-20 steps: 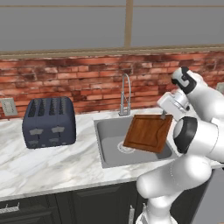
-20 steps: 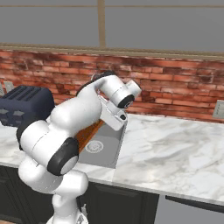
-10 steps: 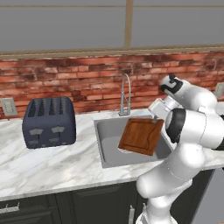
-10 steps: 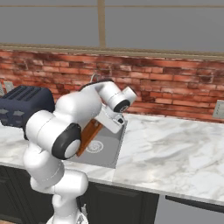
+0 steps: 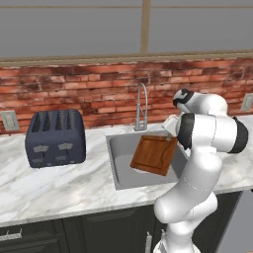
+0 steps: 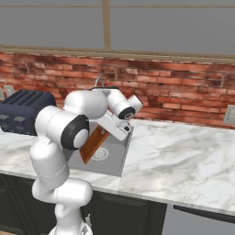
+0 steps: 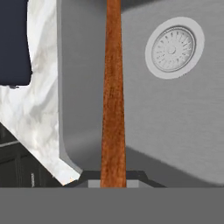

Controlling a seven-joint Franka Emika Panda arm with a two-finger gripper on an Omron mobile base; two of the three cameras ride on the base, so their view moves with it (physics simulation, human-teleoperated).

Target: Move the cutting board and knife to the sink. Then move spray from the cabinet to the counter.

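You've got the gripper [image 5: 171,139] clamped tight on one edge of the cutting board [image 5: 154,155], and the board hangs tilted down into the steel sink [image 5: 120,174], over the basin rather than lying flat on its floor. From the hand camera you see the board [image 7: 113,94] edge-on as a thin reddish strip running straight up from between the fingertips, with the round drain [image 7: 174,48] off to one side of it. The dark toaster [image 5: 55,138] sits on the marble counter [image 5: 49,189] well apart from the sink, and the faucet [image 5: 142,106] stands at the sink's back edge just behind the board.
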